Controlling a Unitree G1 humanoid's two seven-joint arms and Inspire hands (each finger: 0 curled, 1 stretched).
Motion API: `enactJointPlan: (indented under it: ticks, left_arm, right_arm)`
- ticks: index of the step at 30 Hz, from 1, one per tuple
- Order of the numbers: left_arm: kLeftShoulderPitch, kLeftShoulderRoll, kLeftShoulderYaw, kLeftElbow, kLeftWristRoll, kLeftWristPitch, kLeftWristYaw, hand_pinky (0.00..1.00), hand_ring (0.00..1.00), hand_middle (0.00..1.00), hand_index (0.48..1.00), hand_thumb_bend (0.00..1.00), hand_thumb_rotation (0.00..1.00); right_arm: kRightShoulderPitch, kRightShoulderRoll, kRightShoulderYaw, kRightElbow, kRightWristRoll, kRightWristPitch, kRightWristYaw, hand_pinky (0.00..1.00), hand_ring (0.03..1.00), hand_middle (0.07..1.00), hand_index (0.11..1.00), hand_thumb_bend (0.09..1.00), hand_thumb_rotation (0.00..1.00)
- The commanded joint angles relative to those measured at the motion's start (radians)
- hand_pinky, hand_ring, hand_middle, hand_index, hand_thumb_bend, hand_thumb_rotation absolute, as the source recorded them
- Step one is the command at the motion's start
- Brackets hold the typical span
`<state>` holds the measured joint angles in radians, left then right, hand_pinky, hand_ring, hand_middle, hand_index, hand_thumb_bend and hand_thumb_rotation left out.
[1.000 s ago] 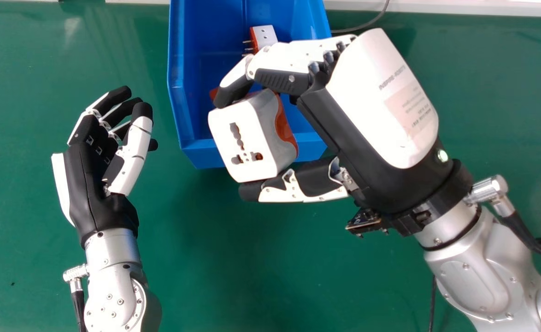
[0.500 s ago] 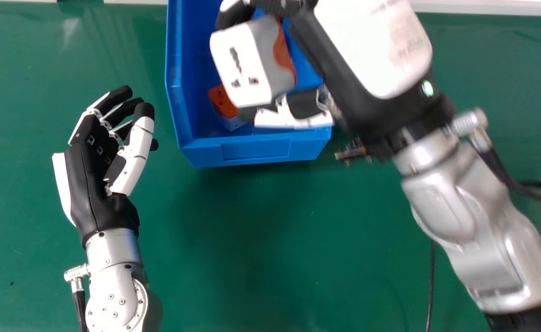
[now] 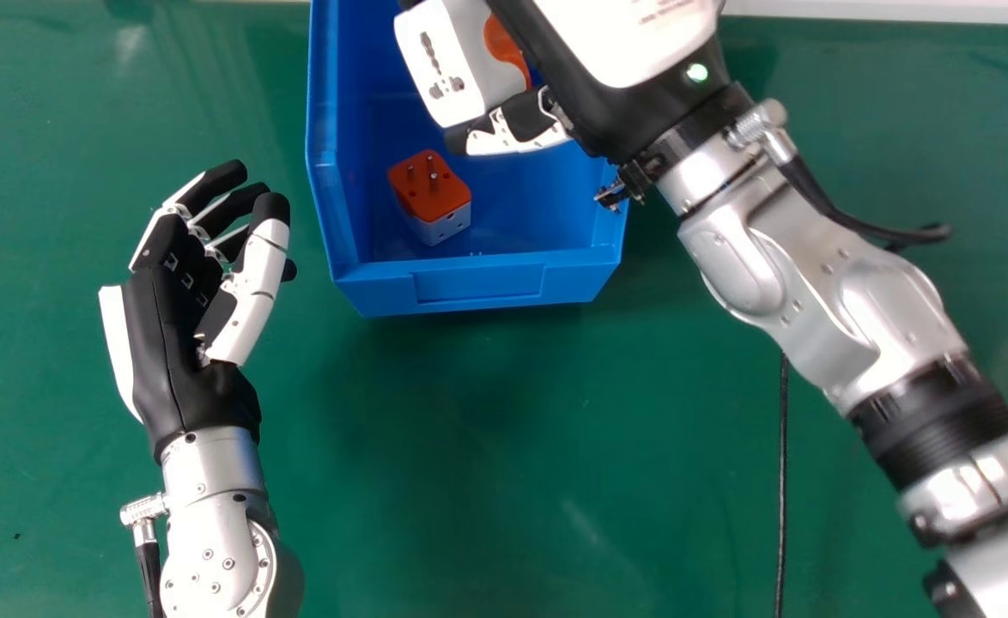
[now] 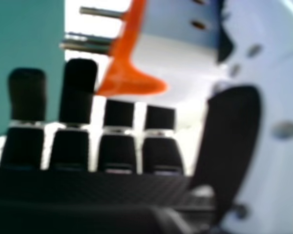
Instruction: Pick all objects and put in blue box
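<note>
Fingers [image 4: 78, 97] of the right hand [image 3: 616, 43]: part-open, set to the width of one white-and-grey adapter [image 3: 448, 64], held between them and the thumb [image 3: 525, 124]. Adapter: above the interior of the blue box [image 3: 474, 279]; socket face tilted up and toward the head view's left, its longer side slanting from upper left to lower right; orange base turned the other way, metal prongs [image 4: 90, 45] standing out from it, away from the thumb. Second adapter [image 3: 431, 189]: in the box, near its near left corner, orange side and prongs up; long axis cannot be told. Left hand [image 3: 173, 318]: left of the box, fingers loosely bent, holding nothing. Table [image 3: 470, 446]: green, scuffed; dark cable [image 3: 783, 481] at the right; pale strip [image 3: 882, 9] along the far edge.
</note>
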<state>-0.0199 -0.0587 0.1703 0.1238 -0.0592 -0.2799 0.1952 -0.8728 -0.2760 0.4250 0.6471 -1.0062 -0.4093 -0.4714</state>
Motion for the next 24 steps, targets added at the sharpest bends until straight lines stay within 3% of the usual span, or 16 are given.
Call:
enactJointPlan:
  ticks: [1, 5, 7, 12, 16, 20, 24]
  left_arm:
    - [0.013, -0.006, -0.008, -0.015, 0.003, -0.034, -0.012, 0.5, 0.62, 0.69, 0.693, 0.56, 0.32]
    - [0.018, -0.006, -0.007, -0.004, 0.006, -0.052, -0.017, 0.5, 0.63, 0.69, 0.693, 0.56, 0.32]
    - [0.021, -0.01, -0.006, -0.004, 0.009, -0.051, -0.011, 0.51, 0.63, 0.69, 0.696, 0.56, 0.32]
    - [0.029, -0.018, -0.014, -0.032, 0.021, -0.032, 0.003, 0.51, 0.63, 0.7, 0.697, 0.57, 0.33]
    - [0.03, -0.014, -0.019, -0.031, 0.026, -0.035, 0.005, 0.51, 0.63, 0.7, 0.695, 0.58, 0.34]
    - [0.027, -0.014, -0.014, -0.014, 0.021, -0.043, 0.006, 0.51, 0.63, 0.7, 0.695, 0.58, 0.34]
    - [0.027, -0.015, -0.017, -0.022, 0.024, -0.036, 0.008, 0.52, 0.63, 0.7, 0.697, 0.58, 0.34]
  right_arm:
    - [-0.091, -0.005, 0.035, 0.083, -0.023, -0.008, -0.067, 0.33, 0.448, 0.508, 0.478, 0.499, 0.0]
    - [-0.155, 0.004, 0.096, 0.221, -0.048, -0.002, -0.129, 0.34, 0.451, 0.507, 0.484, 0.499, 0.0]
    - [-0.179, 0.01, 0.122, 0.279, -0.056, 0.004, -0.151, 0.34, 0.453, 0.507, 0.49, 0.499, 0.0]
    - [-0.222, 0.023, 0.178, 0.382, -0.061, -0.006, -0.189, 0.33, 0.454, 0.51, 0.495, 0.498, 0.0]
    - [-0.251, 0.031, 0.224, 0.436, -0.074, 0.017, -0.208, 0.33, 0.454, 0.513, 0.498, 0.497, 0.0]
    - [-0.269, 0.036, 0.247, 0.466, -0.063, 0.032, -0.208, 0.32, 0.452, 0.512, 0.505, 0.497, 0.0]
    - [-0.277, 0.037, 0.259, 0.476, -0.058, 0.034, -0.218, 0.32, 0.453, 0.512, 0.509, 0.497, 0.0]
